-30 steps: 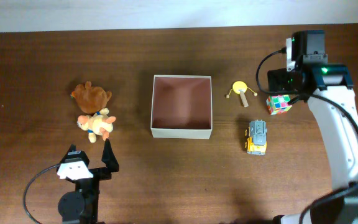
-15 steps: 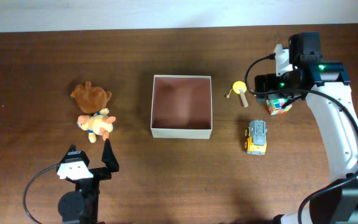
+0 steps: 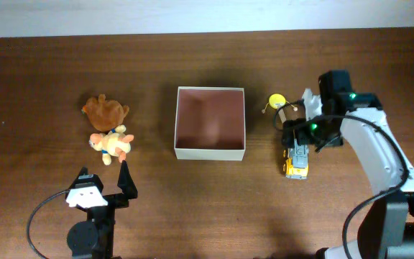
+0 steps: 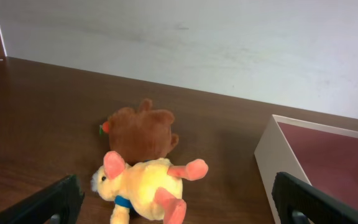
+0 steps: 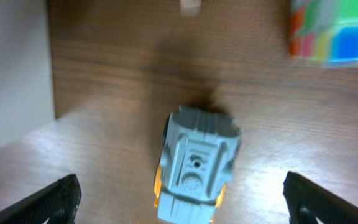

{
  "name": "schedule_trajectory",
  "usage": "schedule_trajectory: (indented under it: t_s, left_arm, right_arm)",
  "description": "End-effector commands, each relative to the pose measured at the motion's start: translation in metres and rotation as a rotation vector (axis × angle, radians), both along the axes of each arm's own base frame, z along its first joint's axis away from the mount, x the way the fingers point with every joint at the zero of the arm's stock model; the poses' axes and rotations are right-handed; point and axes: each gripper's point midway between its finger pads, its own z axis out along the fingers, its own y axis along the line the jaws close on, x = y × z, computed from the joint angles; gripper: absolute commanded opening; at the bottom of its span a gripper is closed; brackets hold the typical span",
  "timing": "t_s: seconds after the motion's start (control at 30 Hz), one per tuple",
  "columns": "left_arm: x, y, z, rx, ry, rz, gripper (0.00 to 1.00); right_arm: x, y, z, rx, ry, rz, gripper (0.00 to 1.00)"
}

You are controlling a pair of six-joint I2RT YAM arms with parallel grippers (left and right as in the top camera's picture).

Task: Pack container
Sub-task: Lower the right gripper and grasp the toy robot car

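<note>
Two claws worked above a dark wooden table [image 3: 192, 208], and both had their fingers spread wide, gripping nothing. The container [image 3: 210, 152], square, white-walled and pink inside, stood open and empty ahead and to the right of the left claw [image 3: 105, 173], and just to the left of the right claw [image 3: 299, 140]. Straight ahead of the left claw lay a yellow plush animal [image 3: 111, 144] with pink feet, and a brown plush toy [image 3: 105, 111] touched it on its far side. Directly under the right claw sat a grey and yellow toy truck [image 3: 297, 162], centred in the gap between the spread fingers in the wrist view. A multicoloured puzzle cube [image 5: 331, 31] lay just beyond and to the right of that claw. A small yellow rattle [image 3: 276, 100] rested just beyond it to the left, beside the container.
</note>
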Motion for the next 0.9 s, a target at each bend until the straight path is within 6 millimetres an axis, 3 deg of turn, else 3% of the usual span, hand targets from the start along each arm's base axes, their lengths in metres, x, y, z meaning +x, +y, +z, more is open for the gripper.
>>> schedule_trajectory:
  t_s: [0.0, 0.23, 0.5, 0.67, 0.87]
  left_arm:
    - [0.000, 0.000, -0.001, 0.020, 0.000, -0.005, 0.99]
    - [0.000, 0.000, -0.001, 0.020, -0.001, -0.005, 0.99]
    - [0.000, -0.001, -0.001, 0.020, 0.000, -0.005, 0.99]
    - [0.000, -0.001, -0.001, 0.020, -0.001, -0.005, 0.99]
    - [0.000, 0.000, -0.001, 0.020, -0.001, -0.005, 0.99]
  right_arm:
    - [-0.011, 0.005, -0.020, 0.039, 0.038, -0.011, 0.99]
    - [-0.011, 0.004, -0.031, 0.035, 0.026, -0.016, 1.00]
    - [-0.024, 0.002, -0.075, 0.030, 0.051, -0.072, 1.00]
    - [-0.022, -0.001, -0.081, 0.010, 0.043, -0.074, 0.99]
    - [-0.023, -0.020, -0.089, -0.099, 0.052, -0.087, 0.93]
